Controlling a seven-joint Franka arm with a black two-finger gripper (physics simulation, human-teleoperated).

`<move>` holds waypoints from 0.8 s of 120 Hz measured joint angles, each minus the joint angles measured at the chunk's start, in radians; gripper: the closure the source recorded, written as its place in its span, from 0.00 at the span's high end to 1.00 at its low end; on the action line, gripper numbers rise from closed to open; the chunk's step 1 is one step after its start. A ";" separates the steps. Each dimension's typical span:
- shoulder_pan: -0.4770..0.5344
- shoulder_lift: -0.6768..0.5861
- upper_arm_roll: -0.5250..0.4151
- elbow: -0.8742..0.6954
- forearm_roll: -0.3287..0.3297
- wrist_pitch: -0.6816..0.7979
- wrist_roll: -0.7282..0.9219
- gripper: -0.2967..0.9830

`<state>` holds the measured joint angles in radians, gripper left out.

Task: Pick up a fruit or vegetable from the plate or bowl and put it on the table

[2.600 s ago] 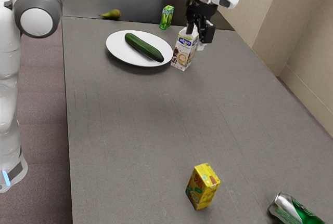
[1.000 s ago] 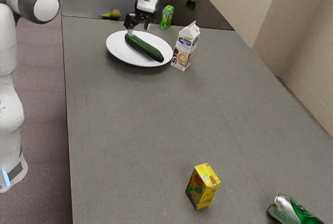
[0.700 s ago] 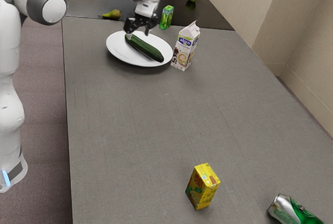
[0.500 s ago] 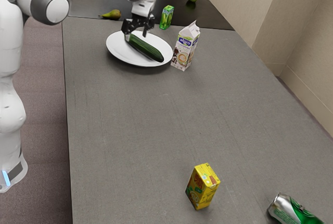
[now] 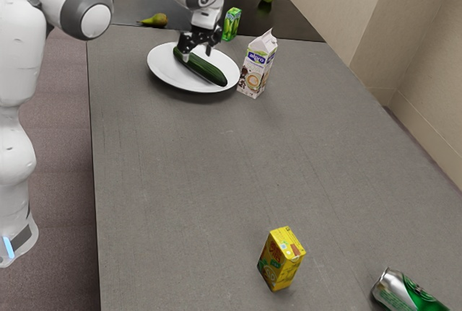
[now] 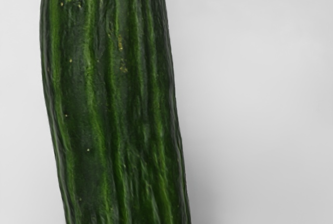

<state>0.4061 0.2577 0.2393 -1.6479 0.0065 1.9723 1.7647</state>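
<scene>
Bench (image 5: 216,174) is grey, its far end darker; beige wall (image 5: 419,94) alongside, mauve floor (image 5: 61,181) below. Jaws stand apart at the cucumber (image 5: 206,71), gripping nothing.

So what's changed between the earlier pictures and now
My gripper has moved from by the alpro carton, toward the exterior view's left, to just above the cucumber on the plate. Its jaws are apart; nothing was visibly taken hold of or let go. The cucumber, plate, alpro carton and yellow box stayed put.
</scene>
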 joint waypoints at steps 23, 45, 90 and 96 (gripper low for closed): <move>0.000 0.050 -0.001 0.026 -0.005 0.004 -0.009 0.77; 0.000 0.096 -0.005 0.064 -0.006 0.005 -0.017 0.77; 0.000 0.128 -0.008 0.081 -0.025 0.007 -0.034 0.65; 0.000 0.133 -0.008 0.084 -0.027 0.007 -0.037 0.59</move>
<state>0.4063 0.3902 0.2316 -1.5643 -0.0202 1.9798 1.7273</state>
